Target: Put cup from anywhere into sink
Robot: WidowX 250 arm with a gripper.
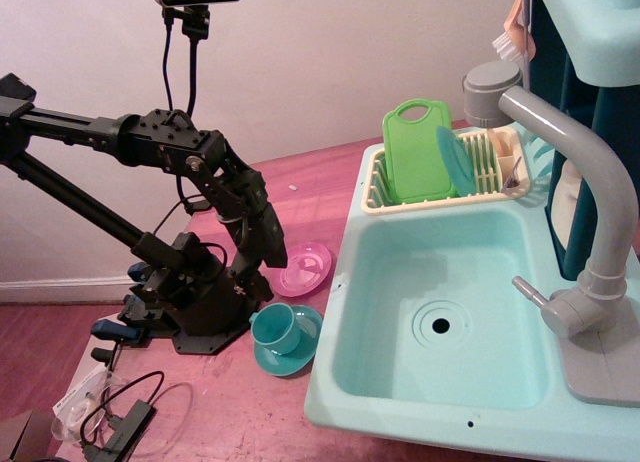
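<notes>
Nearest the camera is the front rim of the pale aqua sink (400,422), its basin bare down to the round drain hole (440,326), and that is where I have to end up. My gripper (272,282) hangs pointing down just above and to the left of the teal cup (274,326); from this angle the fingers merge into one dark shape, so I cannot tell whether they are spread or pressed together, and I cannot see that they touch the cup. The cup stands upright on the teal saucer (300,356), close to the sink's left wall and near the front of the pink counter (230,412). Just behind it lies the pink plate (306,267), partly hidden by my wrist. Further out, at the back edge of the sink, the cream dish rack (440,187) holds a green cutting board (418,150) and a teal plate (457,160), and the tall grey faucet (580,182) arches over the right side of the basin. I judge I am in the approach step, with the grasp not yet made. The next move calls for settling my fingers over the cup's rim or wall and closing without dragging the saucer along, then lifting clear of the sink's raised edge before carrying it right and releasing over the basin.
</notes>
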